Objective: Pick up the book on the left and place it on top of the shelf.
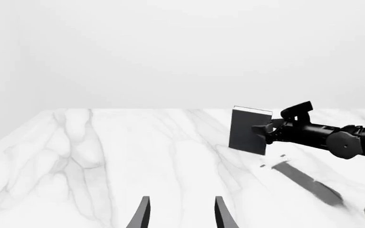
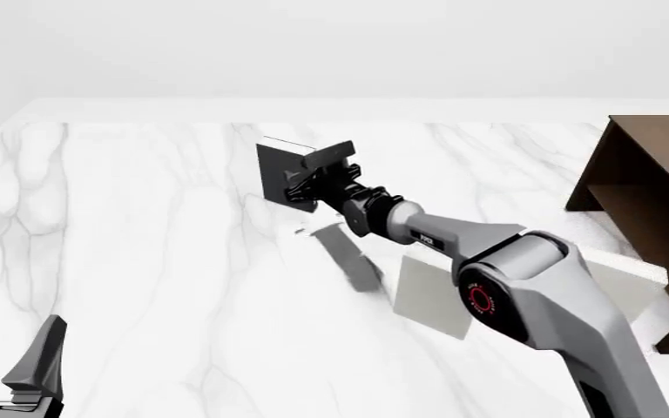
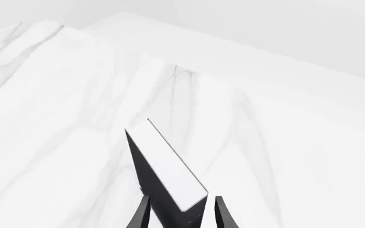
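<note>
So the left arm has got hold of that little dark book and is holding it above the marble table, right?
Not quite: the right gripper is open around the dark book, which still stands on the marble table. The front view shows that arm coming in from the right. The left gripper waits open and empty near the table's front edge.

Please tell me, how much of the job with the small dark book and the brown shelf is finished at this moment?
Done: the right gripper has reached the small black book with white page edges, which still stands on the white marble table. In hand: getting the open fingers around it to grasp it. Left: placing it on top of the dark brown wooden shelf, far to the right. The left gripper is open and empty.
</note>
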`<action>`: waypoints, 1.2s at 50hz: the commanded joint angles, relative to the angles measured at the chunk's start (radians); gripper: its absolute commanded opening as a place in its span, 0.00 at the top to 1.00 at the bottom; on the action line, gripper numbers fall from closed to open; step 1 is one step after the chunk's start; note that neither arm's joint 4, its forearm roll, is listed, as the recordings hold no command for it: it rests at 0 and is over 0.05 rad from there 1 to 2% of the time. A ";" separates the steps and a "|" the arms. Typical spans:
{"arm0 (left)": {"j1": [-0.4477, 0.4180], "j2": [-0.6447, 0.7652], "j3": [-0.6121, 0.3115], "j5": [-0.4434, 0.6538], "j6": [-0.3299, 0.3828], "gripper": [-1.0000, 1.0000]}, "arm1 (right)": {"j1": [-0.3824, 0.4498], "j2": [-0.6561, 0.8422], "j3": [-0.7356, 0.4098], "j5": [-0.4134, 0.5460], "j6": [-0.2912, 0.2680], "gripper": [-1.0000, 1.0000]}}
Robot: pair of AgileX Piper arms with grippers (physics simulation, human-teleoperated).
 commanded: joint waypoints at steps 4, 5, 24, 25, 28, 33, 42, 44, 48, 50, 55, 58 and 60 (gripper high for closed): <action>0.000 0.000 0.000 0.000 0.000 0.00 | 0.004 -0.004 0.015 -0.016 -0.001 1.00; 0.000 0.000 0.000 0.000 0.000 0.00 | 0.003 -0.007 0.019 -0.021 -0.003 1.00; 0.000 0.000 0.000 0.000 0.000 0.00 | -0.010 -0.120 0.145 -0.094 -0.001 1.00; 0.000 0.000 0.000 0.000 0.000 0.00 | -0.010 -0.129 0.152 -0.096 -0.002 1.00; 0.000 0.000 0.000 0.000 0.000 0.00 | -0.010 -0.165 0.186 -0.105 -0.005 1.00; 0.000 0.000 0.000 0.000 0.000 0.00 | -0.010 -0.225 0.248 -0.123 -0.012 1.00; 0.000 0.000 0.000 0.000 0.000 0.00 | -0.008 -0.360 0.378 -0.144 -0.032 1.00; 0.000 0.000 0.000 0.000 0.000 0.00 | -0.008 -0.403 0.419 -0.149 -0.039 1.00; 0.000 0.000 0.000 0.000 0.000 0.00 | -0.007 -0.439 0.454 -0.154 -0.044 1.00; 0.000 0.000 0.000 0.000 0.000 0.00 | -0.005 -0.464 0.476 -0.157 -0.046 1.00; 0.000 0.000 0.000 0.000 0.000 0.00 | 0.006 -0.507 0.503 -0.154 -0.048 1.00; 0.000 0.000 0.000 0.000 0.000 0.00 | 0.015 -0.551 0.533 -0.147 -0.057 1.00; 0.000 0.000 0.000 0.000 0.000 0.00 | 0.016 -0.560 0.538 -0.145 -0.057 1.00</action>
